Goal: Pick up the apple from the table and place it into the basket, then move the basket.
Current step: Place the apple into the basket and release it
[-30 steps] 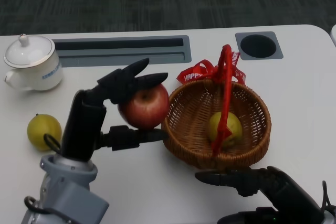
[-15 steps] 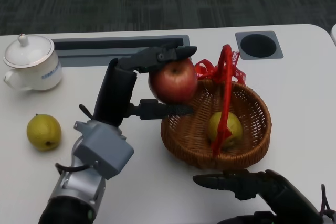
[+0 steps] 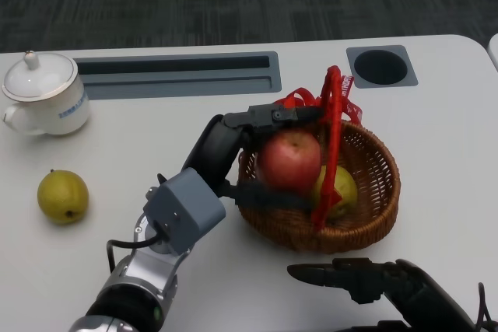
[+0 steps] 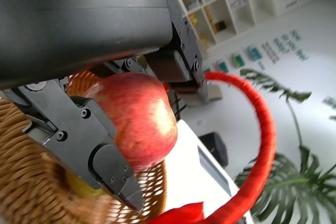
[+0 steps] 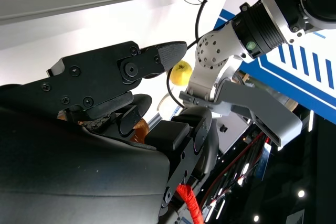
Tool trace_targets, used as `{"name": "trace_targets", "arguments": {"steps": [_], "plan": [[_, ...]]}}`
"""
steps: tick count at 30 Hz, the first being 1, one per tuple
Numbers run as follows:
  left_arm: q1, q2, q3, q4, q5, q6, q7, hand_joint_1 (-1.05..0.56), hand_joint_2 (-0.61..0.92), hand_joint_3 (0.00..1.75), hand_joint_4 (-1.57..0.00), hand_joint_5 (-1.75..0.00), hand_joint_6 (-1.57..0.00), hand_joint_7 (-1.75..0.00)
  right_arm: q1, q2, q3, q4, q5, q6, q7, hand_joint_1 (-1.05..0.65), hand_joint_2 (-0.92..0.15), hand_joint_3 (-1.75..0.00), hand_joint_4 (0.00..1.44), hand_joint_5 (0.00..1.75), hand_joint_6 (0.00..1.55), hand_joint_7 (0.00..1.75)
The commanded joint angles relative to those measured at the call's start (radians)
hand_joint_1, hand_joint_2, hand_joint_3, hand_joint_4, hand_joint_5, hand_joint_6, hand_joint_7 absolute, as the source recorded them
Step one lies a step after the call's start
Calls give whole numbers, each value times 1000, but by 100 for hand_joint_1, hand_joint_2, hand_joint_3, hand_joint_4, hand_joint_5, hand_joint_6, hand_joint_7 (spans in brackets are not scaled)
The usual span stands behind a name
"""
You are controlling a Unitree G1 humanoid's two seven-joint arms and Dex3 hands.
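My left hand (image 3: 253, 153) grips a red apple (image 3: 289, 160) and holds it inside the rim of the wicker basket (image 3: 373, 215), just left of its red handle (image 3: 330, 145). In the left wrist view the apple (image 4: 137, 116) sits between the black fingers (image 4: 79, 135) above the woven basket wall (image 4: 31, 182), with the red handle (image 4: 262, 145) arching beside it. A yellow-green fruit (image 3: 341, 189) lies in the basket behind the handle. My right hand (image 3: 373, 281) hovers near the table's front edge below the basket, fingers stretched out, holding nothing.
A yellow-green pear (image 3: 63, 196) lies on the table at the left. A white lidded teapot (image 3: 44, 94) stands at the back left. A long grey slot (image 3: 179, 74) and a round cable hole (image 3: 380, 66) are set into the table's far side.
My left hand has carried the apple rightward and down, from above the basket's left rim to inside it. The right hand has stayed put.
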Motion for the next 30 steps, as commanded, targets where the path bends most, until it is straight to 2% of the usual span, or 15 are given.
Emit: {"name": "trace_targets", "arguments": {"steps": [1,5,9,12,16,20,25,30], "plan": [[-25,41,-12,0,16,-2,-38,-66,84,2,-34,0,-34,0,7,-10,-15,-17,-8,-3,-16,-40,-92,-3,75,0,66,0],[-33,73,-23,-25,13,5,-108,-87,91,3,-5,0,-8,0,3,-13,-15,-11,-8,-9,-20,-41,-92,-4,75,0,66,0],[-35,80,-7,-56,-56,7,-216,-100,90,1,0,0,0,0,2,-18,-16,-13,-11,-2,-22,-42,-92,-5,75,0,67,0],[-32,88,2,-93,-71,3,-230,-104,91,1,0,0,0,0,-5,-19,-18,-3,-8,-14,-23,-42,-92,-5,76,0,67,0],[-2,80,34,-170,-136,-9,-245,-100,88,0,0,0,-3,-1,-24,-23,-31,13,-2,-55,-31,-42,-92,-5,76,1,68,1],[65,75,60,-295,-204,-29,-244,-88,87,0,-9,-3,-14,-3,-56,-47,-62,9,18,-104,-40,-42,-92,-4,78,1,70,1],[179,98,76,-473,-283,-36,-264,-76,90,1,-21,-4,-24,-3,-92,-114,-96,-38,39,-131,-36,-44,-91,-2,76,0,69,0],[292,167,104,-630,-315,-1,-278,-75,89,0,-30,-4,-30,-3,-108,-186,-105,-77,55,-135,-24,-46,-91,-1,77,1,72,1]]}}
